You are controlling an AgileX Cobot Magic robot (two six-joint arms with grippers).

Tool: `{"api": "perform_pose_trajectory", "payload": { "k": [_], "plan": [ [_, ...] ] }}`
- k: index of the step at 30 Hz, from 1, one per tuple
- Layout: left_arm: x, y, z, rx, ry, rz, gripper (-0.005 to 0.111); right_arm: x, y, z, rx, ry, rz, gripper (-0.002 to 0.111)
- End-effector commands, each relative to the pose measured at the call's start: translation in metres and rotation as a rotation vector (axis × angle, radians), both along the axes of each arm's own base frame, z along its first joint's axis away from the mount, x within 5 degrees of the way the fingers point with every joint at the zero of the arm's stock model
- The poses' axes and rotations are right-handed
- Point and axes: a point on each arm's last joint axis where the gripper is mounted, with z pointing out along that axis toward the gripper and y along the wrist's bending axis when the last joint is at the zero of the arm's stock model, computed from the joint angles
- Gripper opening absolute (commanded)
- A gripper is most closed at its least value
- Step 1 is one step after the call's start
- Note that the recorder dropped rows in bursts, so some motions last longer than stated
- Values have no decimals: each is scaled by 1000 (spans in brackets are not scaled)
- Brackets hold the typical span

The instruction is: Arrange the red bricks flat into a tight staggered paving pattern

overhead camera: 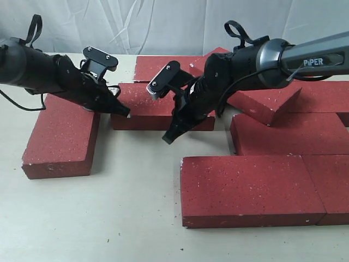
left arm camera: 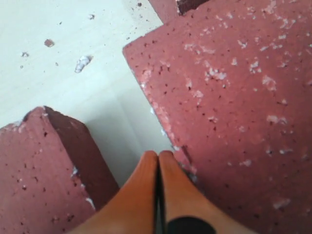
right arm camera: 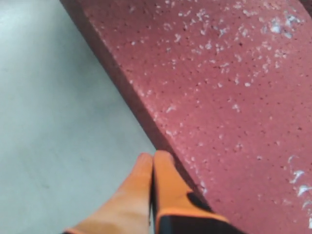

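Note:
Several red bricks lie flat on the pale table. The middle brick (overhead camera: 146, 107) sits between both grippers. My left gripper (overhead camera: 125, 111) is shut and empty, its tip pressed at that brick's left end, above the gap to the left brick (overhead camera: 61, 136). In the left wrist view the shut gripper (left arm camera: 158, 155) meets the middle brick's (left arm camera: 234, 97) edge, with the left brick's corner (left arm camera: 34, 165) beside it. My right gripper (overhead camera: 169, 137) is shut and empty at the middle brick's front edge; the right wrist view shows its tip (right arm camera: 153, 157) against the brick's side (right arm camera: 234, 92).
A large brick (overhead camera: 245, 188) lies in front, abutting another (overhead camera: 332, 185) at the right edge. Behind them lies a brick (overhead camera: 283, 134). One brick (overhead camera: 262, 101) sits angled under the right arm. Further bricks lie at the back (overhead camera: 161, 65) and far right (overhead camera: 327, 97).

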Motion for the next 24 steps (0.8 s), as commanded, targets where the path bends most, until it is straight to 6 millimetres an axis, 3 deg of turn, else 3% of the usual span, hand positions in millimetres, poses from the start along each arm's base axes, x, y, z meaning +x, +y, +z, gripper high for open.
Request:
{"api": "perform_pose_trajectory", "payload": {
  "k": [1, 3, 11, 16, 18, 22, 24],
  "plan": [
    [2, -3, 0, -15, -6, 12, 0, -2, -3, 9, -15, 23, 11, -1],
    [2, -4, 1, -21, 8, 10, 0, -7, -5, 19, -16, 51, 17, -1],
    [-7, -31, 2, -18, -10, -59, 0, -13, -9, 21, -69, 91, 54, -1],
    [-7, -36, 3, -18, -32, -67, 0, -14, -9, 28, -52, 84, 47, -1],
    [-7, -35, 3, 6, -43, -92, 0, -14, -8, 28, -48, 89, 44, -1],
    [-2, -15, 1, 30, -18, -72, 0, -18, -5, 27, -12, 135, 26, -1],
    [0, -1, 0, 26, 29, -39, 0, -27, 1, 20, -26, 194, 143, -1]
  ]
}}
